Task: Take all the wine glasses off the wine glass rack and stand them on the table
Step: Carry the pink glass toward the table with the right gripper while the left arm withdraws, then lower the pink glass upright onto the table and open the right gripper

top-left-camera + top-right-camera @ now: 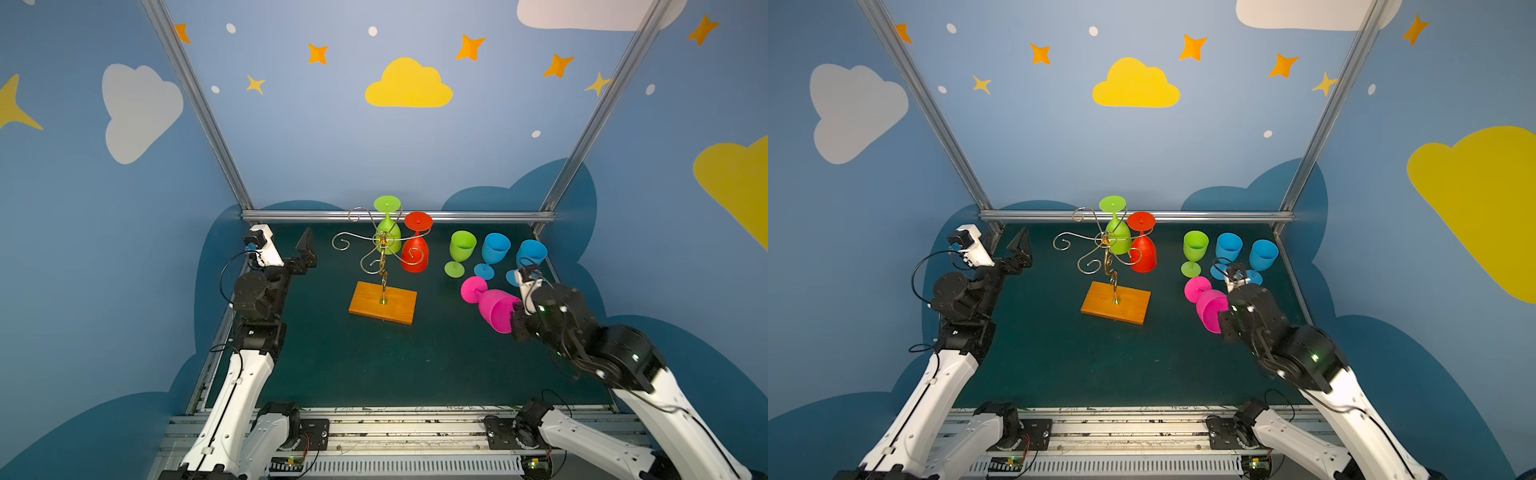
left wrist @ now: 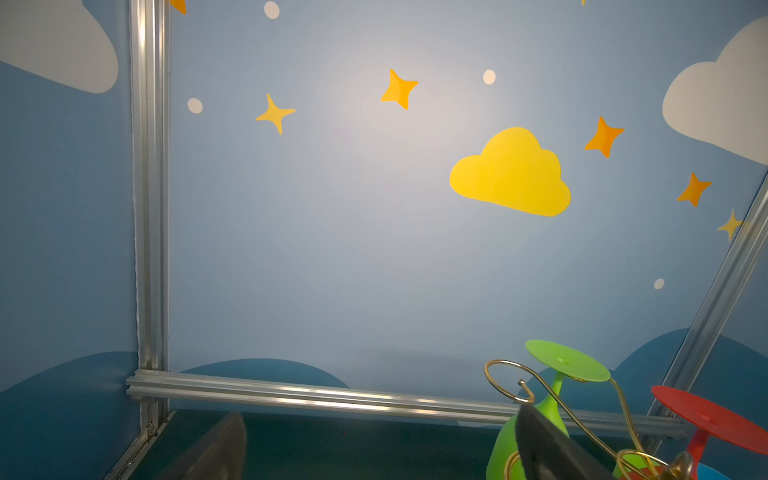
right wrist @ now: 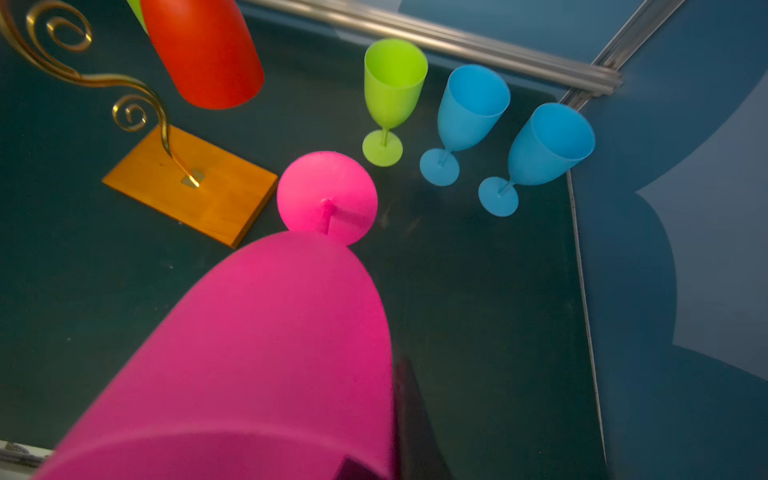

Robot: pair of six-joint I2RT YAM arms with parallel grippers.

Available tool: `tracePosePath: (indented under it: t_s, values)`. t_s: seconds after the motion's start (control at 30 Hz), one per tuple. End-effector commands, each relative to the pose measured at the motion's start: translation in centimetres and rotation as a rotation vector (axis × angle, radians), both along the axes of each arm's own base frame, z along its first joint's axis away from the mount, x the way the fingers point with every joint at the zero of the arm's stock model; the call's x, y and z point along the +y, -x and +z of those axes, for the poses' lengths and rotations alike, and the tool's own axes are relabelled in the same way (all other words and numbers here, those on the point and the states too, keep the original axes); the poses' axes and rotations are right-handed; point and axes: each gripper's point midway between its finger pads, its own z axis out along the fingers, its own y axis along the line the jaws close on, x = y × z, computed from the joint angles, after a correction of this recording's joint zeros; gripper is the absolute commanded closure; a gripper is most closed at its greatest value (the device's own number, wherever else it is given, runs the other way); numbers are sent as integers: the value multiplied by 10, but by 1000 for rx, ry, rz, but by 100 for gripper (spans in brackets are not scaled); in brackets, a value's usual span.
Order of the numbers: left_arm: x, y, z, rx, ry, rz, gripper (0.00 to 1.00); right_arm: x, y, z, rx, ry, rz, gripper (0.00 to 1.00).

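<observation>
I hold the pink wine glass (image 3: pixel 270 353) in my right gripper (image 1: pixel 516 318). The gripper is clamped on the wall of the cup, right at the rim. The glass is off the rack and on the right side of the table (image 1: pixel 374 365). It is tipped over a lot. Its round foot points to the back and its open end points at my arm. I cannot tell if the foot touches the table.

The wine glass rack (image 1: pixel 382 249) stands in the middle of the table, to the left of the pink glass. Its gold wire grows up from a wooden base (image 1: pixel 365 301). A hanging green glass (image 1: pixel 395 237) and a hanging red glass (image 1: pixel 414 255) are upside down on its curly arms, on the back and right side.

Behind the pink glass, three glasses stand upright in a row. They are a standing green glass (image 1: pixel 462 246), a near blue glass (image 1: pixel 495 248) and a far blue glass (image 1: pixel 531 252) by the right edge. The pink foot is near the foot of the standing green one.

My left gripper (image 1: pixel 308 254) is far off at the back left. Its fingers are wide apart and hold nothing.
</observation>
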Motion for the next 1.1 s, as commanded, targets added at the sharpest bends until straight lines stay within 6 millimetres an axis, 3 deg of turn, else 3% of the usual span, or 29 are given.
tracePosePath:
  t_s: [0.0, 0.5, 0.83, 1.07]
  values:
    - [4, 5, 7, -32, 2, 19, 1, 16, -11, -9, 68, -34, 55, 100]
    - [9, 7, 5, -30, -17, 42, 1, 38, -112, -66, 330, 14, 46, 100]
    - [10, 8, 5, -30, -13, 41, 1, 34, -148, -110, 450, 64, 12, 100]
    - [10, 7, 4, -26, -11, 40, 1, 23, -157, -137, 656, 101, -99, 100]
